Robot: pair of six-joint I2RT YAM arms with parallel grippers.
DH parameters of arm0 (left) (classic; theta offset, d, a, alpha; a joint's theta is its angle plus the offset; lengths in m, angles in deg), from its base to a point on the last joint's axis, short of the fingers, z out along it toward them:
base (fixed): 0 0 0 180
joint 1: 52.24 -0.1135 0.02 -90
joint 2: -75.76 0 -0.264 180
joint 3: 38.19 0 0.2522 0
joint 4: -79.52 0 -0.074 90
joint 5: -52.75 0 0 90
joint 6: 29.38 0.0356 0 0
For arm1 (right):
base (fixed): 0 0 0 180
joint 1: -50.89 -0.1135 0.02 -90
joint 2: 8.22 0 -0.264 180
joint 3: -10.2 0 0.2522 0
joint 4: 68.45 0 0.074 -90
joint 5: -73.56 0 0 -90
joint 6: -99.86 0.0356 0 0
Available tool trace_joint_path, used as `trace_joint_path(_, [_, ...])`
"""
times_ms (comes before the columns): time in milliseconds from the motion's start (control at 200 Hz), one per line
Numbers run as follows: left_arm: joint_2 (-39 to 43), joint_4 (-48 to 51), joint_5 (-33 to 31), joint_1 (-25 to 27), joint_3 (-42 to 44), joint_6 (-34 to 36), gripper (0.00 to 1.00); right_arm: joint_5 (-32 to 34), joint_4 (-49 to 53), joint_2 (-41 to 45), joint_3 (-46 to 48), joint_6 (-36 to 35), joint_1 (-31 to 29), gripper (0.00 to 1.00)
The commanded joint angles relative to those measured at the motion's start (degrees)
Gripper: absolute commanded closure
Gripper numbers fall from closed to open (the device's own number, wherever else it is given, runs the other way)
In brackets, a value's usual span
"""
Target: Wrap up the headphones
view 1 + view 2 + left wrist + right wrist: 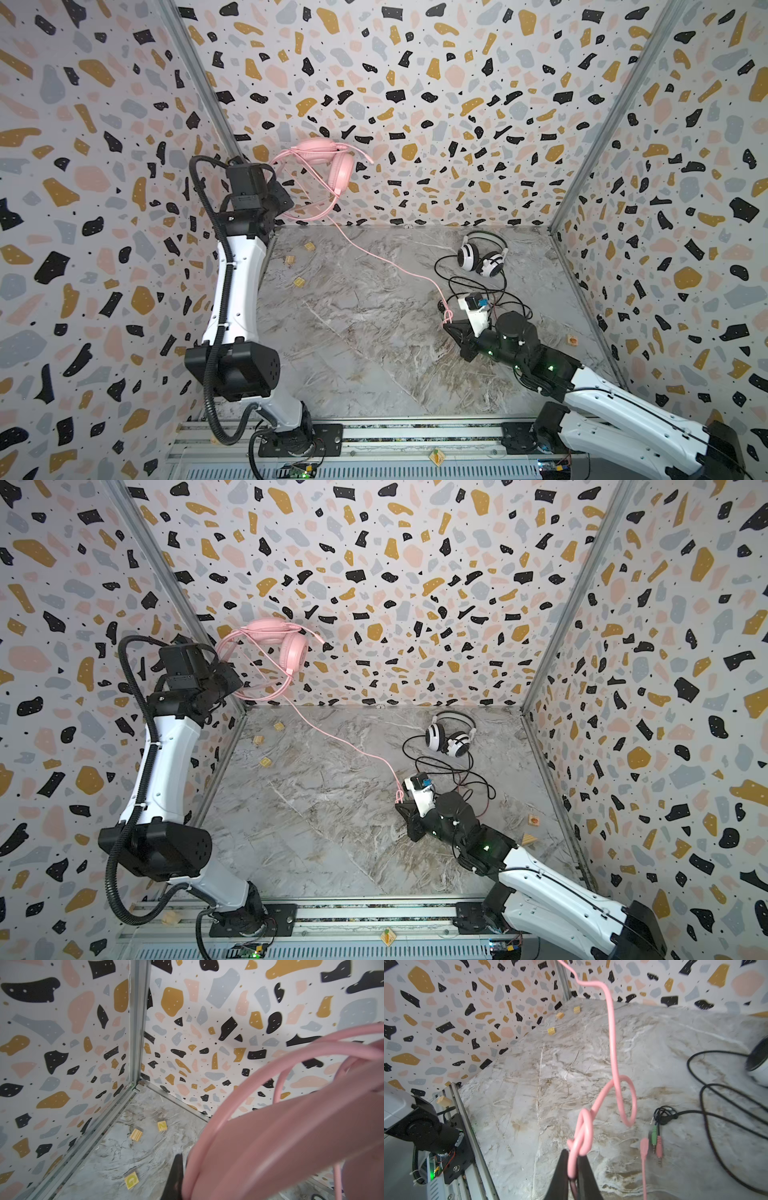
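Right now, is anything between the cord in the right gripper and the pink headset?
Nothing visible. The pink cord hangs free from the right gripper up to the pink headset in the left gripper. The black cord lies aside.

Headphones: two, a pink headset (341, 172) and a white-and-black headset (482, 258)
Robot arms (237, 282) (615, 411): two
Wooden blocks (309, 246) (289, 259) (299, 282) by the far left corner: three
Audio plugs (644, 1146) (654, 1136) (659, 1148): three

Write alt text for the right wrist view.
The right pincer is shut on a knotted pink cord that stretches away out of frame. On the marble table beside it lie a black cord with green and pink plugs, and three small wooden blocks farther off.
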Motion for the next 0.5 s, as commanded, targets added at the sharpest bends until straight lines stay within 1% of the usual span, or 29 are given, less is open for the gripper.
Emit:
trace_joint_path(0, [1.15,-7.96,-3.22,0.05,0.2,0.37,1.0,6.5,10.32,4.38,-5.67,-2.16,0.3,0.95])
trace_joint_path(125, [0.53,-8.07,-4.5,0.07,0.91,1.37,1.0,11.93,14.81,8.64,-11.0,-2.53,0.63,0.95])
trace_joint_path(240, [0.93,-9.16,-2.31,0.04,3.41,1.1,1.0,15.63,17.18,11.0,-14.89,-3.47,0.61,0.95])
trace_joint_path(380, [2.09,-10.24,-1.32,0.04,7.78,1.88,1.0,21.54,18.78,11.52,-19.39,-5.37,1.03,0.95])
trace_joint_path(496, [3.81,-10.92,0.51,0.04,12.42,3.01,1.0,25.32,17.34,11.42,-22.08,-7.91,1.29,0.95])
